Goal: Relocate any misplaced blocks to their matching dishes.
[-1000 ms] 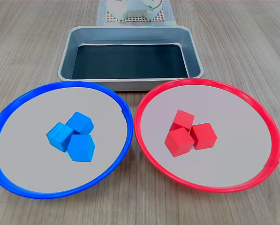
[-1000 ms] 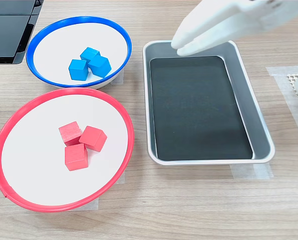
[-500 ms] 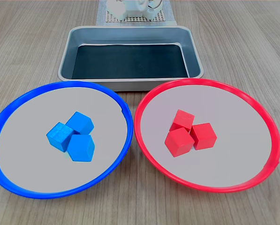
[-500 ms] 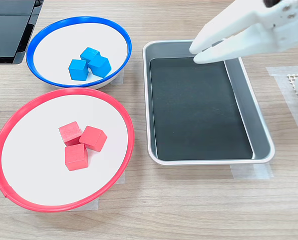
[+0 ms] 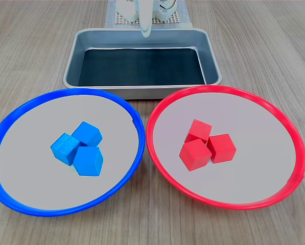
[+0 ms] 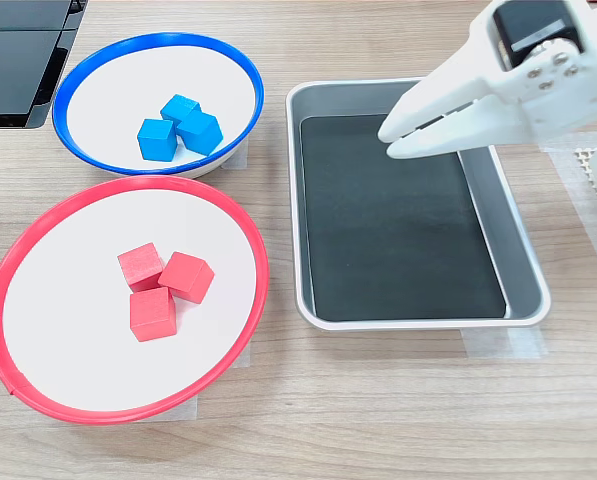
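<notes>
My gripper (image 6: 390,134): nearly closed, empty, above tray (image 6: 518,240). Blue blocks (image 6: 178,125) in blue dish (image 6: 88,60), red blocks (image 6: 158,285) in red dish (image 6: 248,250), both toward the second exterior view's left

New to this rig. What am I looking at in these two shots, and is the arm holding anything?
It is one small white robot arm at a wooden table, filmed by two fixed cameras. The first exterior view faces the arm across the table; the second exterior view looks down from above. The hand hangs over the grey metal tray, fingers nearly together, holding nothing. Nothing lies in the tray. Three blue blocks sit clustered in the blue-rimmed dish, and three red blocks in the red-rimmed dish. Each block sits in the dish of its own colour.
</notes>
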Tool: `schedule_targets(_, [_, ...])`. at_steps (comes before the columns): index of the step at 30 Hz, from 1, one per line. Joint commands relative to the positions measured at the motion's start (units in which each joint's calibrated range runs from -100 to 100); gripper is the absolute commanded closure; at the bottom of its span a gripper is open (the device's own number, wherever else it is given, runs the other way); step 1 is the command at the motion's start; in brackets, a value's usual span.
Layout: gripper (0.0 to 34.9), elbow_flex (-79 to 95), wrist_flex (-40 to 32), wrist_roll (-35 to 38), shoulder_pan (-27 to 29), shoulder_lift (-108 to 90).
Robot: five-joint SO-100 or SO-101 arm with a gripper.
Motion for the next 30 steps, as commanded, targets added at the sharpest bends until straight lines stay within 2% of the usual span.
schedule_targets(1, [34.6, 0.9, -0.9, -0.6, 0.2, -0.4])
schedule_targets(30, [34.6, 3.8, -0.4, -2.1, 0.3, -0.4])
